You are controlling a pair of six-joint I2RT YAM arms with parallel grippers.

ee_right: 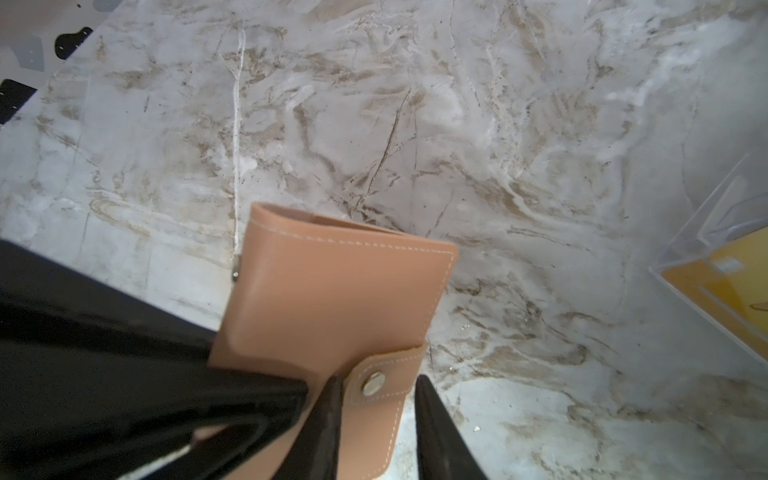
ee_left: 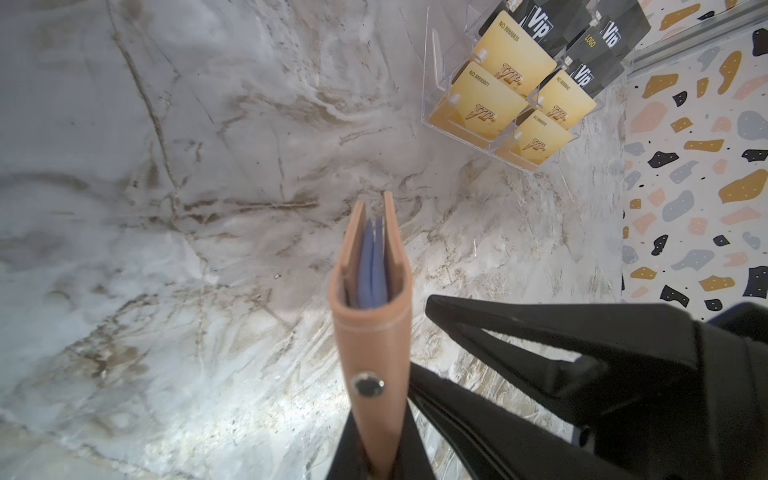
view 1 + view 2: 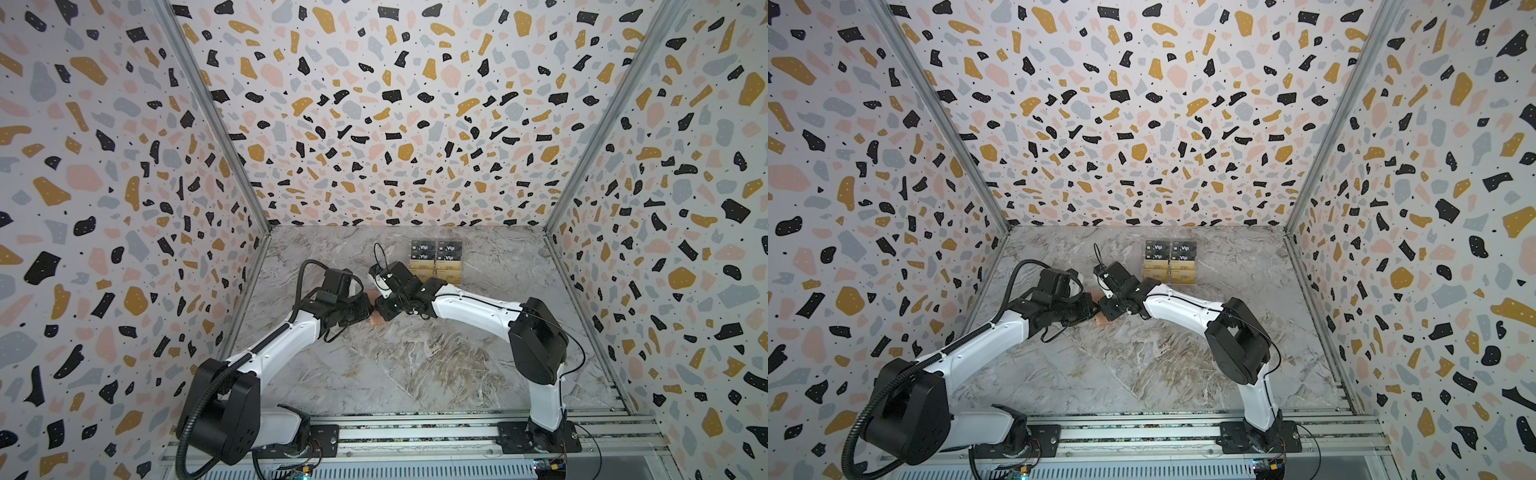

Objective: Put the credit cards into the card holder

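Near the middle of the grey marble worktop (image 3: 415,365), the left gripper (image 2: 376,440) has its fingers clamped on one end of the tan-pink, leather-like card holder (image 2: 374,332), which it holds clear of the surface. Pale blue plastic sleeves (image 2: 372,266) peek out between the covers. The right gripper (image 1: 376,386) has its black fingers apart, one on each side of the holder's snap-button strap tab (image 1: 382,424). The black and gold credit cards (image 3: 436,259) stand in a clear acrylic rack (image 2: 430,75) by the far edge.
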